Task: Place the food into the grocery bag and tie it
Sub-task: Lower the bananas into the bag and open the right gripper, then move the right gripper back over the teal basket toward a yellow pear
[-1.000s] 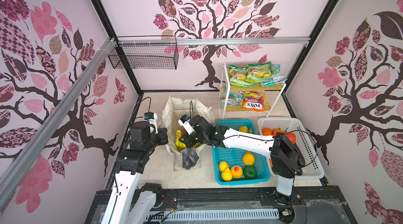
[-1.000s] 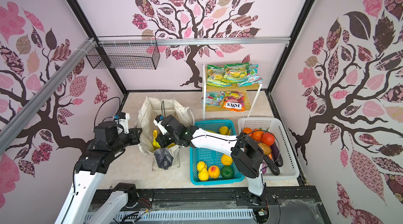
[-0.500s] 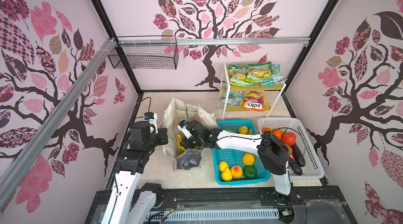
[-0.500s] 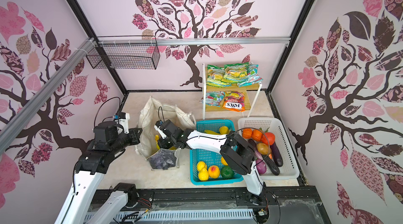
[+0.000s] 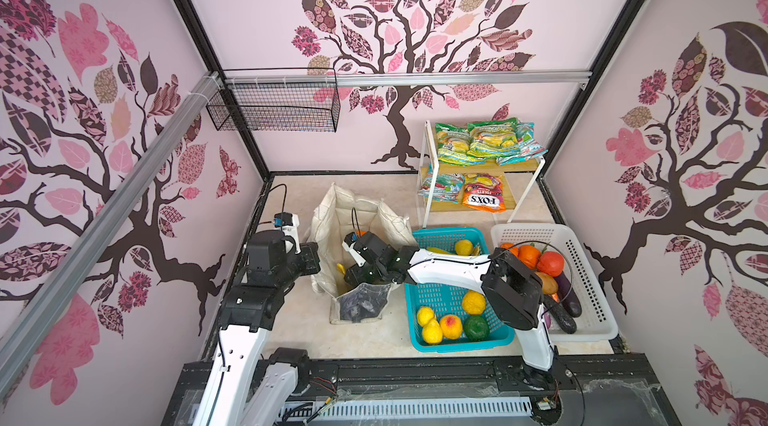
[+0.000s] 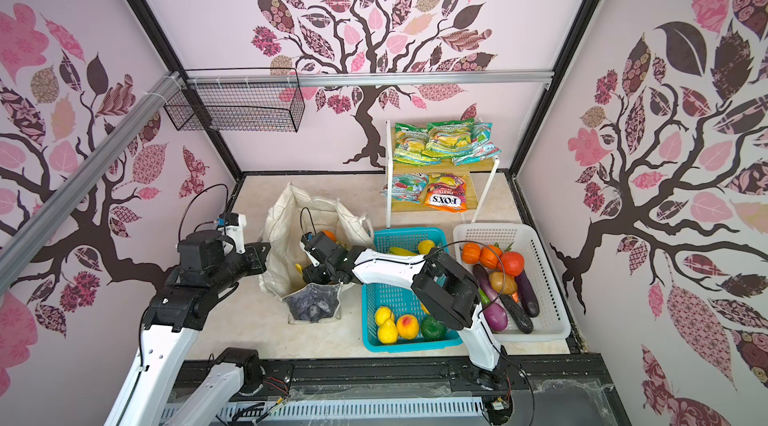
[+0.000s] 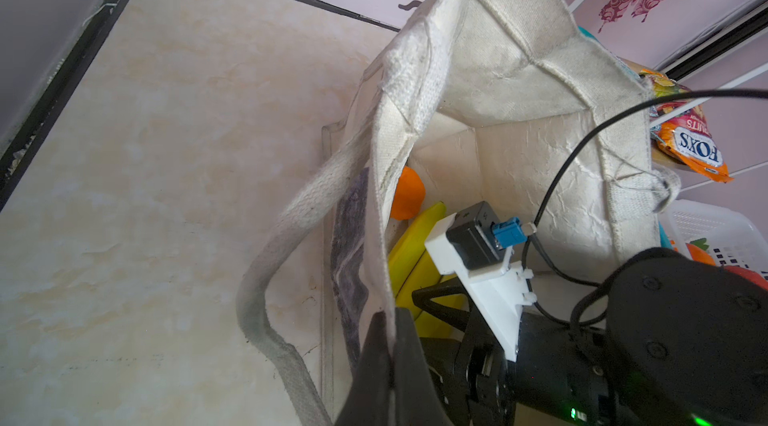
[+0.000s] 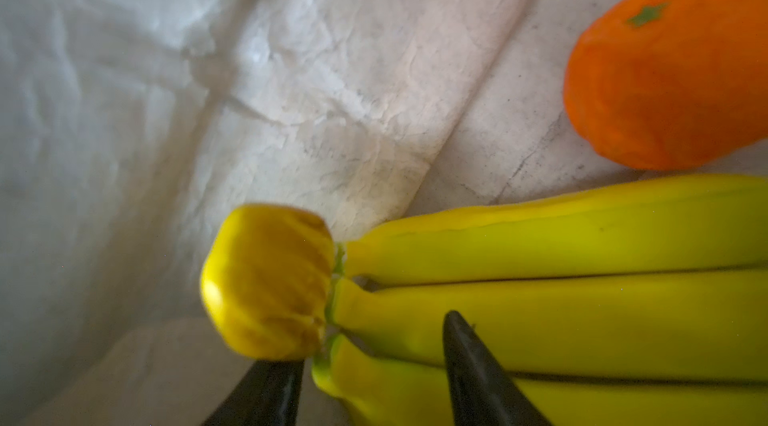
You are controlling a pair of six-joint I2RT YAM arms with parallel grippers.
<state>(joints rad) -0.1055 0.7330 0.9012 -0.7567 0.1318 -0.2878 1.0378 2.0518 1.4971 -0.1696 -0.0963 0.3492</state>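
Inside the off-white canvas grocery bag (image 5: 332,216), a yellow toy banana bunch (image 8: 540,278) lies on its floor beside a round orange toy fruit (image 8: 665,71), the right gripper (image 8: 374,341) parted astride the bunch's stem; the left gripper (image 7: 392,314) is clenched on the bag's side wall.

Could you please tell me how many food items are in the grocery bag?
2: the banana bunch lying low in the grocery bag, the orange beside it; the right arm may hide more.
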